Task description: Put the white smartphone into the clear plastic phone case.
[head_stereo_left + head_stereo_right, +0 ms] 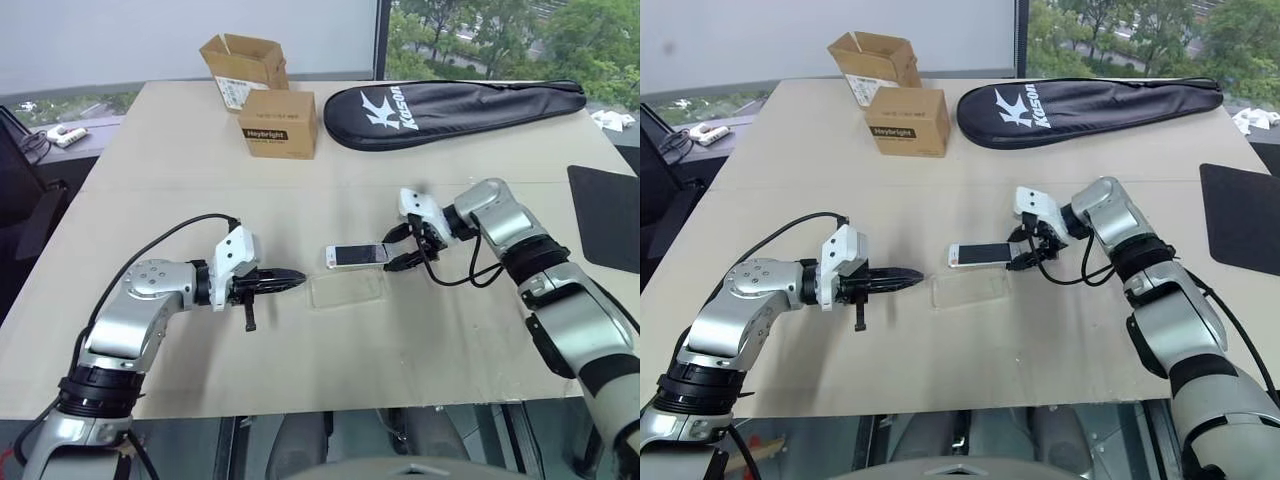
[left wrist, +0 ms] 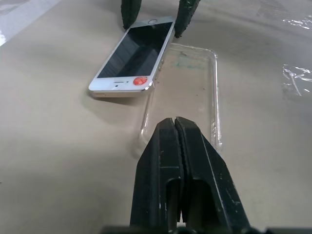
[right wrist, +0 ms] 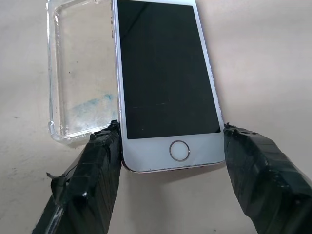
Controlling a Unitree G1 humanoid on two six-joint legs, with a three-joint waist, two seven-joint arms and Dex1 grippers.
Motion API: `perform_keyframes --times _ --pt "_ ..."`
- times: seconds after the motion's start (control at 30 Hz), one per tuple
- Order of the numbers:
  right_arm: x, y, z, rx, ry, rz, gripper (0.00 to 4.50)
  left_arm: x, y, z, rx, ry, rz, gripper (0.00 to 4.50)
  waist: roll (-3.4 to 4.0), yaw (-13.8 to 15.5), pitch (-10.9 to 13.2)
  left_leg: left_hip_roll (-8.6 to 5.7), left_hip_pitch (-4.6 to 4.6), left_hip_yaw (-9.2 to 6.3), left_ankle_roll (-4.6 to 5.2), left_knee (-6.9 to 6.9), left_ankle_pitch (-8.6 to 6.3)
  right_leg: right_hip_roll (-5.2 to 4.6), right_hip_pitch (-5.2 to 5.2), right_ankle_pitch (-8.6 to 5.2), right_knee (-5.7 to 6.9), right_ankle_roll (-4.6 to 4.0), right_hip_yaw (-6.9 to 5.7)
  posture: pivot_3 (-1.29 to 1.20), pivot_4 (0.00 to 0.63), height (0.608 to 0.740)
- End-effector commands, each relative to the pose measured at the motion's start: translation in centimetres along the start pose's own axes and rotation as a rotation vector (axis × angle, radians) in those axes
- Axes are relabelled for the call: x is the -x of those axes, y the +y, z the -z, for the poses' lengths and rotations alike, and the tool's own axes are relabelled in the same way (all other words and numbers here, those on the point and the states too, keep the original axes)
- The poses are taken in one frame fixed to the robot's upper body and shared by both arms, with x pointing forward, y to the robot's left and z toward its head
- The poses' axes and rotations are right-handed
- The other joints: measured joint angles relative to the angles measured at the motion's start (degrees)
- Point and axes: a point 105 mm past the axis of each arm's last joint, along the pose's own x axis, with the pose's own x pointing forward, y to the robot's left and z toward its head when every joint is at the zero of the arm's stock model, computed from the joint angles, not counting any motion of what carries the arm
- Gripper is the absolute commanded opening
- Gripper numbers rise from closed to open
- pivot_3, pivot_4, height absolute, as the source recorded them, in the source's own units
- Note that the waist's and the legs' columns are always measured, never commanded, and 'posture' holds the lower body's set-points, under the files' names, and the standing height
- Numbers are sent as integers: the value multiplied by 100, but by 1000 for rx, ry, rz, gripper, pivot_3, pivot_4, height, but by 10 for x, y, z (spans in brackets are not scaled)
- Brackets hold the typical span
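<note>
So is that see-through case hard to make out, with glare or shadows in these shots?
In the left eye view the clear plastic phone case is a faint glossy patch beside the white smartphone; in the right wrist view its rim catches light; in the left wrist view the phone casts a soft shadow on the table.

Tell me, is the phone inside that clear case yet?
Not yet. The white smartphone lies beside the clear plastic phone case, which is empty. The right gripper has a finger on each side of the phone's button end.
</note>
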Motion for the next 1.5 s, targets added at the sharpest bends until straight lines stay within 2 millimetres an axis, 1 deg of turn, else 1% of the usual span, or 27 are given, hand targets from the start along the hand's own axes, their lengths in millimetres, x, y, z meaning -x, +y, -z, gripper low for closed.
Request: perform_keyframes --times 0.03,0.23,0.37,0.43,0.5,0.57,0.67,0.73,0.83,0.93,1.03,1.17,1.3,1.4,1.5 --pt "-4 5 -5 1 -47 -31 2749 4 -1 -11 -46 -25 -4 0 0 -3 0 0 0 0 0 0 0 0 0 0 1 0 0 0 150 740" --pt "3 6 -18 98 -73 4 2749 5 2 -12 -50 -31 -6 0 2 1 1 0 -2 -1 0 -1 0 0 -1 0 0 -1 0 0 150 740" --pt "10 6 -31 253 -79 70 2749 5 6 -18 -49 -54 -15 0 8 12 6 -1 -7 -1 0 -1 0 -1 -4 0 -1 0 -1 0 150 740" --pt "13 10 -38 324 -89 84 2749 5 7 -19 -49 -55 -15 0 8 18 6 -1 -8 -1 0 -1 0 -1 -3 0 -1 0 -1 0 150 740" --pt "17 17 -46 365 -112 88 2749 3 9 -21 -50 -57 -12 0 8 38 6 -1 -8 -3 0 -1 0 -1 -3 0 -4 0 -3 0 150 740" --pt "20 23 -49 391 -116 89 2749 1 10 -22 -52 -61 -10 0 9 39 7 -1 -10 -4 0 -1 0 -1 -3 0 -4 0 -5 0 150 740" --pt "26 34 -48 425 -98 75 2749 -5 11 -29 -56 -78 0 0 8 67 7 -2 -13 -5 0 -1 0 -2 -3 0 -5 0 -6 0 150 740" --pt "28 40 -43 432 -66 72 2749 -10 12 -33 -64 -90 10 0 8 85 7 -3 -13 -5 0 1 0 -2 -3 0 -5 0 -7 0 150 740" --pt "27 43 -34 438 -2 87 2749 -18 9 -37 -69 -102 32 0 8 100 7 -3 -12 -5 0 1 0 -2 -2 0 -5 1 -7 0 150 740" --pt "27 42 -24 467 71 124 2749 -29 3 -39 -72 -109 64 0 8 109 7 -3 -12 -3 0 1 0 -1 -3 0 -5 1 -6 0 150 740" --pt "22 45 -22 472 92 147 2749 -41 -6 -34 -83 -84 98 0 8 115 8 -4 -12 -2 0 1 0 -1 -3 0 -6 1 -6 0 150 740" --pt "17 51 -20 472 102 147 2749 -48 -10 -25 -99 -32 113 0 7 128 8 -3 -12 -4 0 1 0 1 -3 0 -5 0 -6 0 150 740" --pt "15 54 -19 481 114 144 2749 -51 -9 -21 -109 -14 106 0 7 151 8 -3 -12 -4 0 3 0 1 -2 -1 -6 0 -6 0 150 740" --pt "13 54 -21 472 116 159 2749 -52 -8 -15 -114 10 86 0 7 158 8 -3 -12 -4 0 3 0 1 -2 -1 -7 0 -6 0 150 740" --pt "12 55 -18 462 127 161 2749 -57 -6 -11 -113 15 52 0 7 160 8 -3 -13 -3 0 3 0 1 -2 -1 -8 0 -5 0 150 740"
